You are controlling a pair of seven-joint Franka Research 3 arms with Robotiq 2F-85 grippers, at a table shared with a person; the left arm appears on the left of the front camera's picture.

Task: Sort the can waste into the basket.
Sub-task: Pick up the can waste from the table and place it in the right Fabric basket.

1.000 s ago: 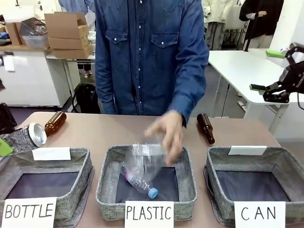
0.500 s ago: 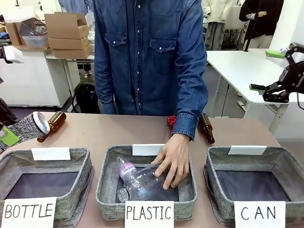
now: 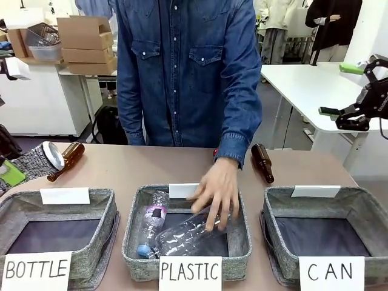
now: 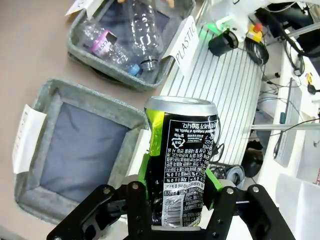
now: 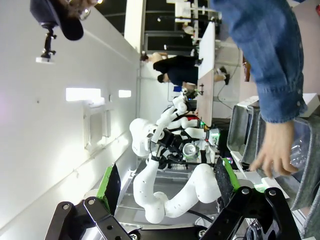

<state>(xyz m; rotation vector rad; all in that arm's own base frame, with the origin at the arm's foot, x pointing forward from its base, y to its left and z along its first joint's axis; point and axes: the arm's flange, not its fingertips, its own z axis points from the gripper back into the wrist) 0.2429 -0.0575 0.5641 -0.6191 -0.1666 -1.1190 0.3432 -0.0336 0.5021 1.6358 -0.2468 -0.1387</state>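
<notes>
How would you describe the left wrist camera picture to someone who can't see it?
The left claw grips a black drink can with a silver top above the table. Beneath lie an empty grey basket and a second basket, signed PLASTIC, holding clear bottles.

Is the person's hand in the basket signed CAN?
No, the person's hand rests on a clear plastic bottle in the basket signed PLASTIC.

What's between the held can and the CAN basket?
Front view: the BOTTLE basket, then the PLASTIC basket with clear bottles and the person's hand, before the CAN basket.
</notes>
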